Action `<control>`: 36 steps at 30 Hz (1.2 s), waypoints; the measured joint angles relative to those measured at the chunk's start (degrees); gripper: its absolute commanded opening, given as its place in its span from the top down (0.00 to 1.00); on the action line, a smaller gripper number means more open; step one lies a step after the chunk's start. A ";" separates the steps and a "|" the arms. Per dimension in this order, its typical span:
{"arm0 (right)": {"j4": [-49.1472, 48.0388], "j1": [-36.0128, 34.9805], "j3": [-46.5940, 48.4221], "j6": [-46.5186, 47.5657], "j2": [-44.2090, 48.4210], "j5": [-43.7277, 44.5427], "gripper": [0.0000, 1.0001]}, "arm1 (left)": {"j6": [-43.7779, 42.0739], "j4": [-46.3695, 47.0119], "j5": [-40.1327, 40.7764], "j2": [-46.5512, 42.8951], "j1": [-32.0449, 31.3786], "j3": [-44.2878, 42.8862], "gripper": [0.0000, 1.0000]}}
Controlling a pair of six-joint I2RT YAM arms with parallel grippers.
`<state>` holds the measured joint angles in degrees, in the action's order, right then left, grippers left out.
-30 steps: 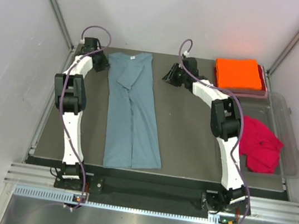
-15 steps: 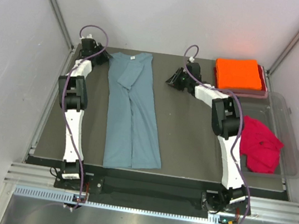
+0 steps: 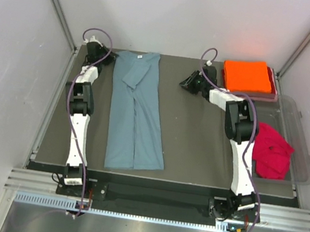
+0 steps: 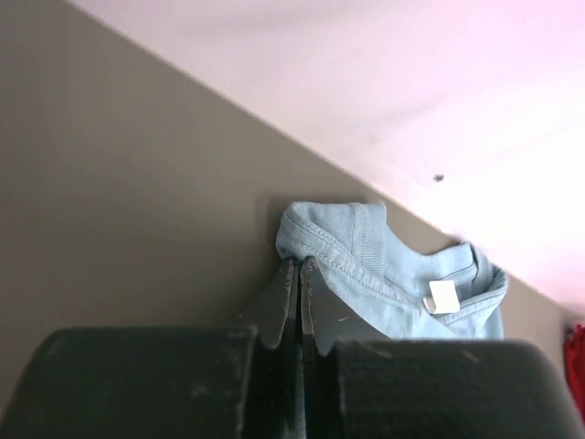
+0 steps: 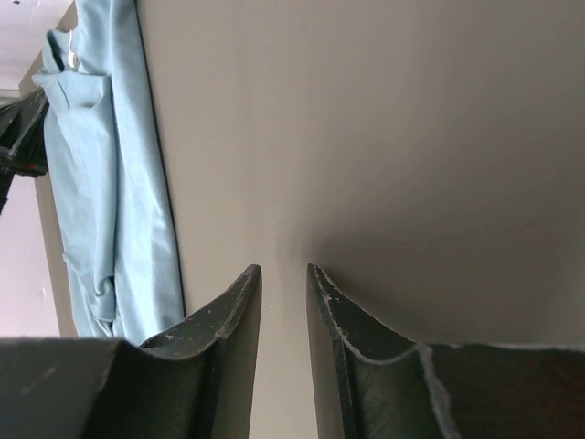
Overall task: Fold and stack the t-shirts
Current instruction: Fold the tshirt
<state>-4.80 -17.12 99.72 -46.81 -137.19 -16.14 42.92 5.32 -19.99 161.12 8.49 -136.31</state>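
The grey-blue t-shirt (image 3: 137, 119) lies flat and lengthwise on the left half of the desk (image 3: 198, 140), folded into a long narrow strip with its collar toward the far edge and a white tag (image 4: 443, 295) showing inside the neck. The left gripper (image 3: 106, 57) sits at the far left corner of the desk, its jaws pressed together with the tips nipping the edge of the shirt's shoulder by the collar. The right gripper (image 3: 190, 81) hovers low over bare desk to the right of the shirt, apart from it, with its jaws a narrow gap apart and nothing between them. The orange t-shirt (image 3: 245, 75) rests folded into a neat square at the far right corner. The red t-shirt (image 3: 269, 153) lies crumpled in the clear tub (image 3: 302, 123) along the right side.
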 measured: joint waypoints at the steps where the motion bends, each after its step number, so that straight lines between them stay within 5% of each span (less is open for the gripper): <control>1: -0.04 0.00 0.00 -0.02 0.00 0.00 0.73 | 0.70 1.09 0.00 0.72 -0.04 -0.61 1.00; 4: -0.15 0.04 0.00 -0.57 0.00 0.02 0.73 | 2.23 3.67 0.09 1.64 -0.46 -0.96 0.92; 5: -0.22 0.04 0.00 -0.74 0.00 0.02 0.72 | 2.45 4.07 0.09 1.79 -0.59 -0.96 0.77; 11: 0.17 0.07 -0.02 -0.09 0.13 -0.48 0.70 | 3.10 6.69 -0.46 0.02 -0.79 2.12 0.57; 16: 1.97 0.07 -6.43 2.58 5.16 -2.43 0.68 | 2.05 3.74 0.52 -13.38 1.29 20.35 0.57; 24: 7.67 -1.16 -32.46 7.28 31.17 -4.50 0.65 | -4.48 -18.64 8.41 -41.00 7.48 43.34 0.56; 30: 8.81 -8.92 -52.94 8.00 49.62 -4.42 0.68 | -7.32 -28.00 8.70 -69.40 -2.56 69.07 0.56; 36: 9.25 -20.83 -68.02 2.10 60.15 -0.09 0.68 | -4.48 -36.41 7.04 -76.46 -8.94 89.66 0.54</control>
<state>4.45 -37.95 31.70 -44.71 -77.03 -16.23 38.44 -31.09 -12.95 84.66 -0.45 -46.65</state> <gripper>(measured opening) 0.317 0.451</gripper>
